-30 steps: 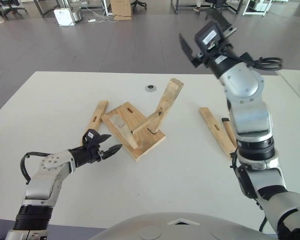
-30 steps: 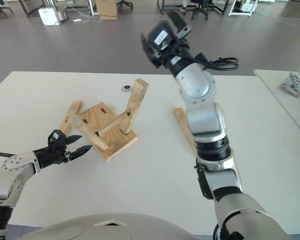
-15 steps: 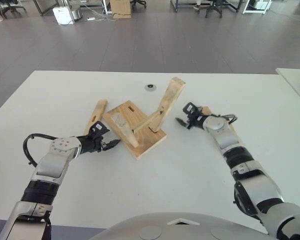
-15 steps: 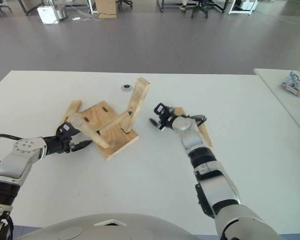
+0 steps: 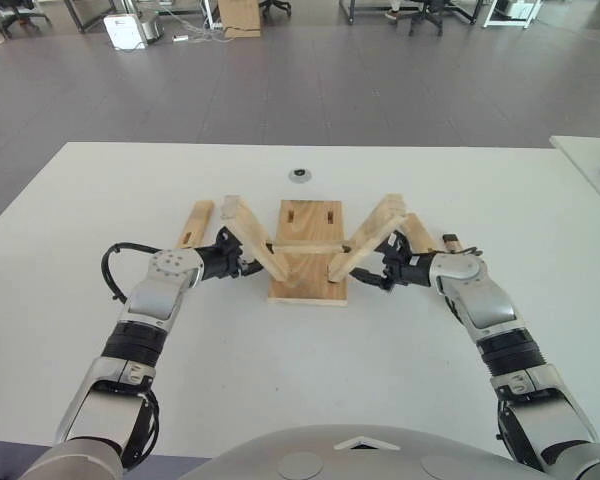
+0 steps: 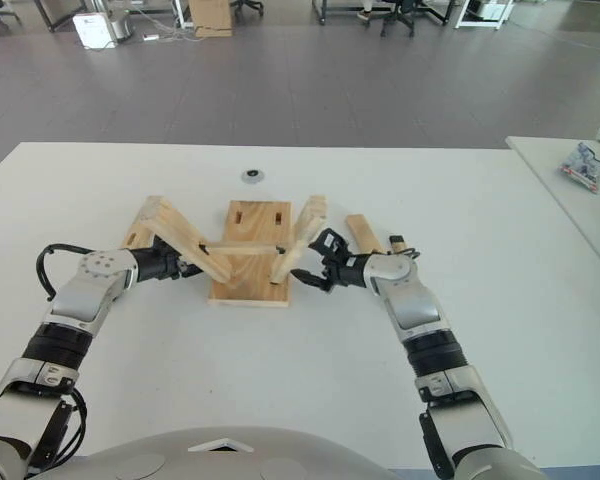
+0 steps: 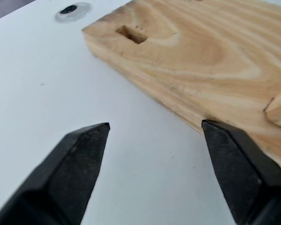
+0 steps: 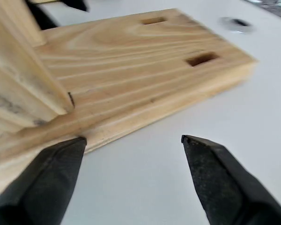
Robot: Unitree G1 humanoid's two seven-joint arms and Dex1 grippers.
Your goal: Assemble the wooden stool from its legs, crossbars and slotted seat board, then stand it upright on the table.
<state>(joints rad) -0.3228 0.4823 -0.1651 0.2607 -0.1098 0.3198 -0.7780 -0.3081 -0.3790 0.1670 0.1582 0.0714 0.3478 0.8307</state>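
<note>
The slotted seat board (image 5: 307, 285) lies flat at mid-table with two slots near its far edge. Two legs stand in it, splayed outwards: one to the left (image 5: 250, 248), one to the right (image 5: 370, 236), joined by a thin crossbar (image 5: 310, 247). My left gripper (image 5: 242, 266) is open at the board's left side, by the foot of the left leg; its fingertips (image 7: 84, 150) are just outside the board's edge (image 7: 187, 70). My right gripper (image 5: 374, 276) is open at the right side, beside the right leg's foot (image 8: 23, 89). A loose leg (image 5: 193, 222) lies left of the board.
More loose wooden pieces (image 5: 420, 232) lie right of the board, behind my right wrist. A small round disc (image 5: 299, 176) is set in the table beyond the board. The white table (image 5: 300, 380) has free room in front. Another table's corner (image 5: 595, 160) is at far right.
The right arm came down from high above to the board's right side. The left gripper moved in to the left side. The board now lies square, with its legs splayed apart.
</note>
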